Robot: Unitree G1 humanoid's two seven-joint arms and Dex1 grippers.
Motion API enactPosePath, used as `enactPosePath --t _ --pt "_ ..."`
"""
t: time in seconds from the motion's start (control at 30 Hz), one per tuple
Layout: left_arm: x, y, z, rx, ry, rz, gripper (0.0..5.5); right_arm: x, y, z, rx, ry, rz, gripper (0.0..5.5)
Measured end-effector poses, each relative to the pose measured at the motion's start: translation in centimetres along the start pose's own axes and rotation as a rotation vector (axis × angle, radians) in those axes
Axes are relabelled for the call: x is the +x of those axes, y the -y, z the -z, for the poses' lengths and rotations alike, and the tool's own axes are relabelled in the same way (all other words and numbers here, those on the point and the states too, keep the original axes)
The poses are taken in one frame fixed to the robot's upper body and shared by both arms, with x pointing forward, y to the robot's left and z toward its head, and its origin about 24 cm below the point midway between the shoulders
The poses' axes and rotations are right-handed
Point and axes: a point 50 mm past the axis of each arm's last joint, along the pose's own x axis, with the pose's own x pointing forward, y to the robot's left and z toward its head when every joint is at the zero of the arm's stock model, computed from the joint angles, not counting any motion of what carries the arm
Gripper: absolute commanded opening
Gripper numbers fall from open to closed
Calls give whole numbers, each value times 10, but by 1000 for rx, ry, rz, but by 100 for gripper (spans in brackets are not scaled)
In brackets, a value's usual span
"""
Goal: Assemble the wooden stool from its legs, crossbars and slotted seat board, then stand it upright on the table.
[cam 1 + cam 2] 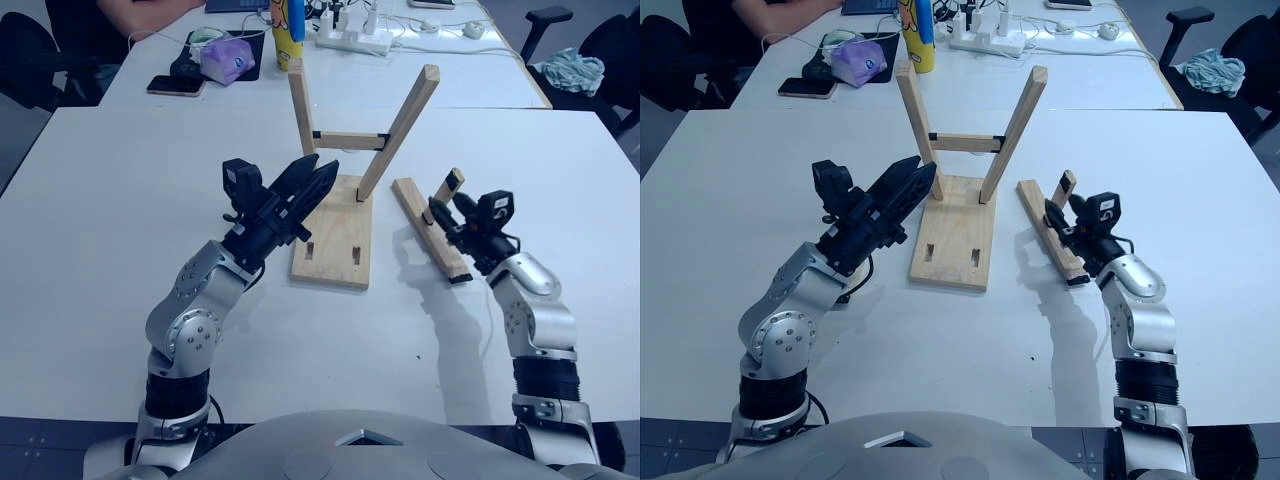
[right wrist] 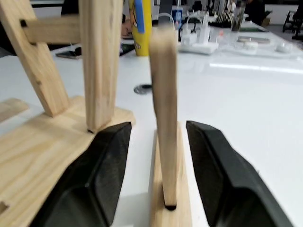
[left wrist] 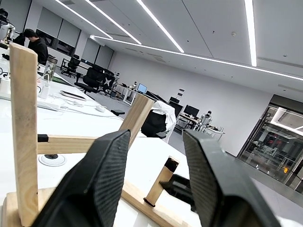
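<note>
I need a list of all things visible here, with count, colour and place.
seat board: one, wood, flat, table centre
upright legs: two, wood, in board's far slots
crossbar: one, wood, joining upright legs
loose legs: two, wood, lying one each side of board
short crossbar: one, wood, standing on right loose leg
table: one, white
bottle: one, yellow, far table
power strip: one, white, beside bottle
left gripper: black, open, near board's left edge
right gripper: black, open, around short crossbar

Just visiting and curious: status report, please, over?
Left tool open, above edge of seat board. Right tool open, straddling loose leg with crossbar. Two legs standing in board. Nothing blocking.
</note>
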Motion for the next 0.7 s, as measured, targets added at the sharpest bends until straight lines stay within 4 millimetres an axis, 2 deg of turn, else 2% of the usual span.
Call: enactPosePath --t 0.13,0.23,0.33,0.43,0.6,0.7 --pt "0 1 2 -6 9 -5 205 3 0 -40 -50 113 -27 216" --pt "-1 1 4 -5 10 -15 205 10 0 -69 -78 201 -42 170" --pt "-1 3 6 -13 16 -15 205 20 -2 -81 -71 235 -35 126" --pt "1 5 7 -15 15 -10 205 33 -1 -77 -45 219 19 79" --pt "1 4 8 -15 12 -13 205 44 1 -62 0 186 78 7" --pt "1 3 8 -18 8 -13 205 52 1 -55 44 182 116 3"
